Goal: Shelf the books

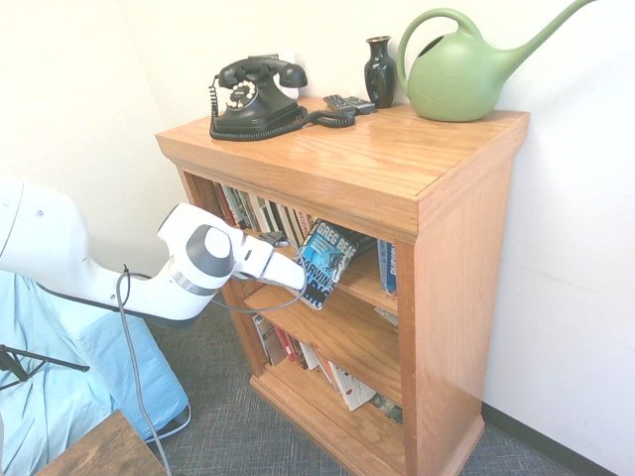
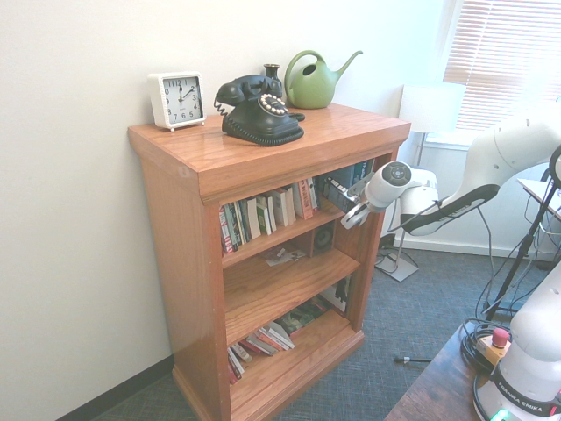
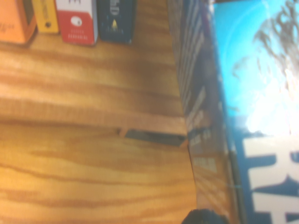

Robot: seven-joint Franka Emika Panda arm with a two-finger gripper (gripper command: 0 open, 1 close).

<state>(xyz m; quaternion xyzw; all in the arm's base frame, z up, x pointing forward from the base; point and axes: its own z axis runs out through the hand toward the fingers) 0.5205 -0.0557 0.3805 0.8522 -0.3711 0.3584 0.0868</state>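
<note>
The book (image 1: pixel 328 260) is a thick paperback with a blue-and-black cover and white lettering. It hangs tilted at the front of the top level of the wooden shelf (image 1: pixel 466 248), and its lower corner is close to that level's board. My gripper (image 1: pixel 301 277) is shut on its lower left corner, coming in from the left. From the other side, the gripper (image 2: pixel 354 216) is at the shelf's right front, with the book (image 2: pixel 337 190) dark just past it. In the wrist view the blue cover (image 3: pixel 261 93) and page edges (image 3: pixel 201 116) fill one side above the shelf board (image 3: pixel 93 98).
A row of thin books (image 2: pixel 267 210) stands on the top level, with blue ones (image 1: pixel 386 266) at its far end. Loose books (image 1: pixel 347 382) lie on the bottom level. On top are a black telephone (image 1: pixel 253 97), vase (image 1: pixel 379 69), green watering can (image 1: pixel 461 69) and clock (image 2: pixel 177 99).
</note>
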